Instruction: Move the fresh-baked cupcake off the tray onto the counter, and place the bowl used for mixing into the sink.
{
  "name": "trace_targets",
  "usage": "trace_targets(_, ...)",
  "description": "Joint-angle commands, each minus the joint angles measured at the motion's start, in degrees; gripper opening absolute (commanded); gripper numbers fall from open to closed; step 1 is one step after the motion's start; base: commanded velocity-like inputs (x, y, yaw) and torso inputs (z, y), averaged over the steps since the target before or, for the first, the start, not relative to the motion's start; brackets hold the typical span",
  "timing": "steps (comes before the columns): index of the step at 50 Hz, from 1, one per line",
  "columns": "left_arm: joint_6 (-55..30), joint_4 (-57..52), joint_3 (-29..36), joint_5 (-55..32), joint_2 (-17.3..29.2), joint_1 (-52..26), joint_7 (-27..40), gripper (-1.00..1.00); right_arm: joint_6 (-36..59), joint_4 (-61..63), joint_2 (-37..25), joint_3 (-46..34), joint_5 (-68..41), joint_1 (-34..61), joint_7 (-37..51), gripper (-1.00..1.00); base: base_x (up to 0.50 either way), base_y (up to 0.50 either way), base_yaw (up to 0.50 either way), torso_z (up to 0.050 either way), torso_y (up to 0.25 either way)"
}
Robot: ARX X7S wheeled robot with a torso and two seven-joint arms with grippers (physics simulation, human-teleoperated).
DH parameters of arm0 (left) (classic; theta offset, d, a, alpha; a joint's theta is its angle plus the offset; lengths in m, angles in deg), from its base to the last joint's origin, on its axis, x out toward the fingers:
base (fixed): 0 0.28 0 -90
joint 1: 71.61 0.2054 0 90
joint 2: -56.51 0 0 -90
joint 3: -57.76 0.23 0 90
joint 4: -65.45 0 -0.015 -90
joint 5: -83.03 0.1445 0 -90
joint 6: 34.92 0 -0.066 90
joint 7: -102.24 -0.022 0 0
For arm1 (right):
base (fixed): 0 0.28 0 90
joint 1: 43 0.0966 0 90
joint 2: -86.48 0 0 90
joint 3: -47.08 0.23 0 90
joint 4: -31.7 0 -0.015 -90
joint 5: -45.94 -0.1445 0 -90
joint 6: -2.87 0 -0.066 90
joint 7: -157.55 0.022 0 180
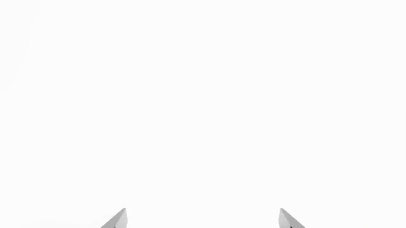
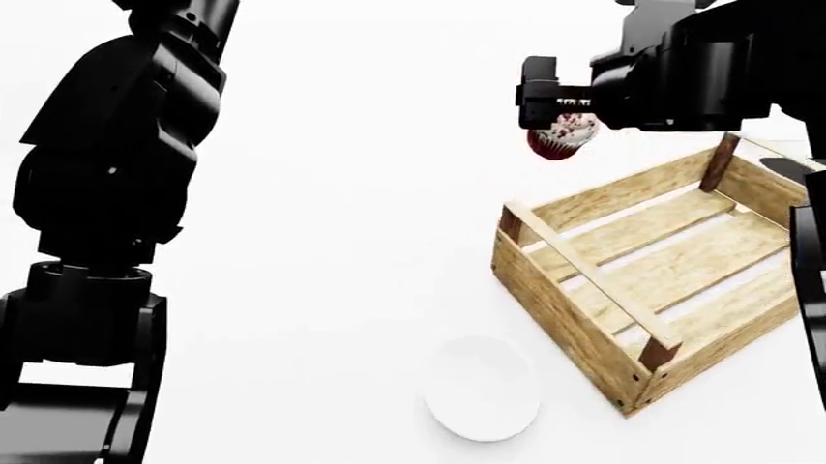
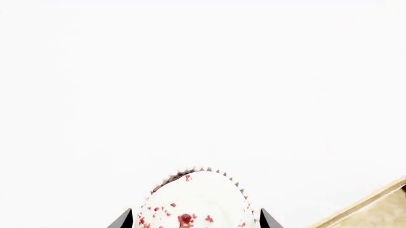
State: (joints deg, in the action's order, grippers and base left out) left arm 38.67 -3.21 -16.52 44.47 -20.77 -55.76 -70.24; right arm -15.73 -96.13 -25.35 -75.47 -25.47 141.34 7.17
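The cupcake (image 2: pixel 563 136), dark red wrapper and white frosting with red flecks, hangs in the air left of the tray's far corner, held by my right gripper (image 2: pixel 558 114). In the right wrist view the cupcake (image 3: pixel 193 202) fills the gap of the right gripper (image 3: pixel 192 222), whose jaws are shut on it. The wooden slatted tray (image 2: pixel 587 314) sits on the white counter (image 2: pixel 348 242) at the right, with nothing in it. A white bowl (image 2: pixel 482 389) rests on the counter in front of the tray's near corner. My left gripper (image 1: pixel 203 219) stands open over bare white counter. The sink is out of view.
My left arm (image 2: pixel 110 193) rises tall and black along the left side of the head view. A corner of the tray (image 3: pixel 374 209) shows at the edge of the right wrist view.
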Motion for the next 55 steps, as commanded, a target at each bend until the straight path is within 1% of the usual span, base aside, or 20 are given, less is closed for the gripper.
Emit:
trace_targets(1,0.22,0.3,0.23,-0.09,-0.06,-0.16,-0.08,1.0,-0.24,0.21,0.19,-0.15,0.84,0.15,-1.35,-1.0,0.0,0.39,0.0,0.0,0.0)
trace_targets(17,-1.53,-2.48,0.01,-1.34,1.14,0.37,1.03,1.0,-0.19,0.21,0.18,-0.42,0.55,0.12,-1.74,-1.0,0.0,0.36,0.0,0.0,0.0)
trace_targets(22,0.18,-0.08,0.43,-0.42,0.19,0.03,0.41,1.0,-0.42,0.05,0.26,-0.63,0.67,0.07,-2.02,-1.0,0.0,0.33,0.0,0.0,0.0)
trace_targets(42,-0.02,-0.53,0.66,-0.89,0.52,-0.04,0.57,1.0,-0.02,0.02,0.23,-0.79,0.09,-0.12,-1.84,-1.0,0.0,0.33,0.0,0.0,0.0)
trace_targets(55,-0.41,-1.2,0.63,-1.41,0.86,0.06,0.91,1.0,1.77,-4.48,1.62,-2.09,-0.25,0.04,-4.31,-1.0,0.0,0.06,0.0,0.0,0.0)
